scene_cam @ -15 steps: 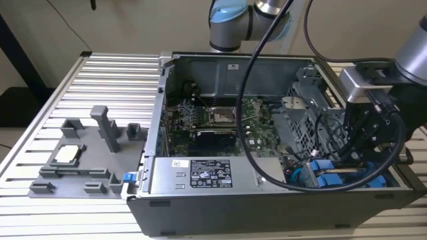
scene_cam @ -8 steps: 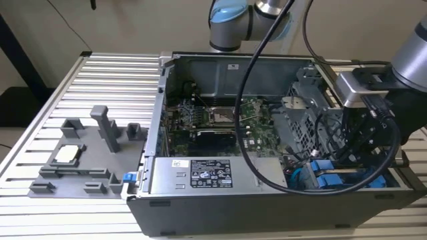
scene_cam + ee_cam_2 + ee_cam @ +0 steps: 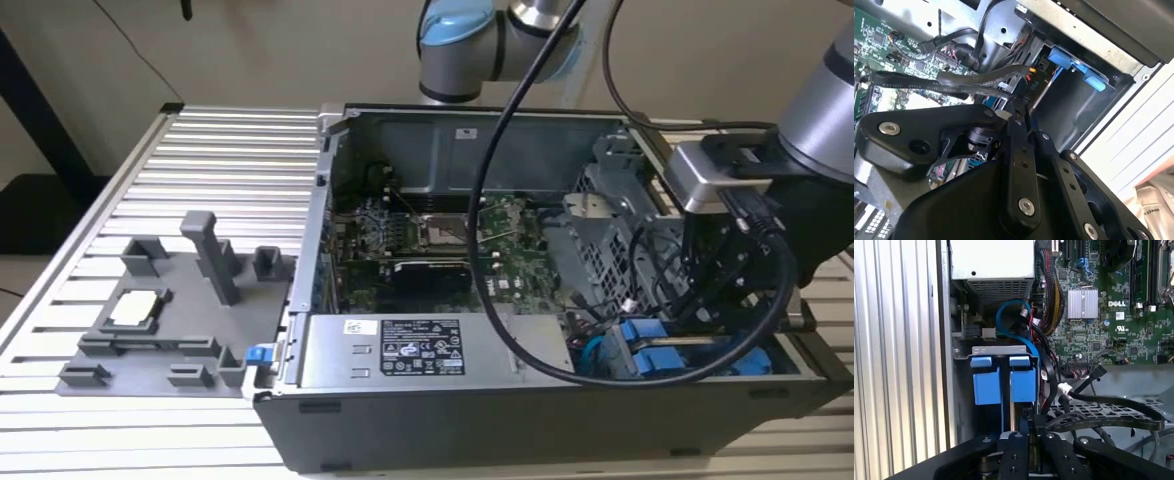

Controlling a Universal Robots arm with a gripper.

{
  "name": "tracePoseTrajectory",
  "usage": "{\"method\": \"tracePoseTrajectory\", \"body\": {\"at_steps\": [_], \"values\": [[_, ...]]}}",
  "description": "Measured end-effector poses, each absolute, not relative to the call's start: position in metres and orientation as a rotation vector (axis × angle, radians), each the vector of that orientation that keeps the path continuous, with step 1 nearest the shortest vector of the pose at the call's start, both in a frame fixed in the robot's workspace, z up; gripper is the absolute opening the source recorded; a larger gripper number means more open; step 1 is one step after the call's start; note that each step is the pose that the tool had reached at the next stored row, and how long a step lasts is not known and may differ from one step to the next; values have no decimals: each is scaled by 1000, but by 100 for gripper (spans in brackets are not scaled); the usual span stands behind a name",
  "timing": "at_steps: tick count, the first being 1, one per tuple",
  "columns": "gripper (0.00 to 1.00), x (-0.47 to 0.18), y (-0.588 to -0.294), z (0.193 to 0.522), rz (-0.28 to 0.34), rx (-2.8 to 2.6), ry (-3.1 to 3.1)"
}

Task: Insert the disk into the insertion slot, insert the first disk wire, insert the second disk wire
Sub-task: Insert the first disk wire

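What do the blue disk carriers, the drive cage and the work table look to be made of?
The blue carriers look like moulded plastic: uniform bright colour, soft sheen. The drive cage looks like bare grey sheet metal, matte, punched with holes. The table seems to be ribbed aluminium profile with a pale satin finish, though the alloy is a guess.

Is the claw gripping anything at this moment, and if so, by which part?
It cannot be told. The claw sits among the black cables beside the disk in the insertion slot, but its tips are hidden.
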State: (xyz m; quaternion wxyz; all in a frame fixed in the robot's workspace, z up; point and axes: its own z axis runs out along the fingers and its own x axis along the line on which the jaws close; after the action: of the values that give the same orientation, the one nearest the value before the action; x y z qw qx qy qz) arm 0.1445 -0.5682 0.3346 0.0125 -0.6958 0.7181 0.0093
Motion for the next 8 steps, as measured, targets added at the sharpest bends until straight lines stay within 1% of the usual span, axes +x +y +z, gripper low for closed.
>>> {"method": "tracePoseTrajectory", "body": {"at_steps": [4,5,8], "values": [[17,145,-568,333,33,-2167,2236],[23,145,-569,334,32,-2167,2237],[23,144,-569,336,33,-2168,2237]]}}
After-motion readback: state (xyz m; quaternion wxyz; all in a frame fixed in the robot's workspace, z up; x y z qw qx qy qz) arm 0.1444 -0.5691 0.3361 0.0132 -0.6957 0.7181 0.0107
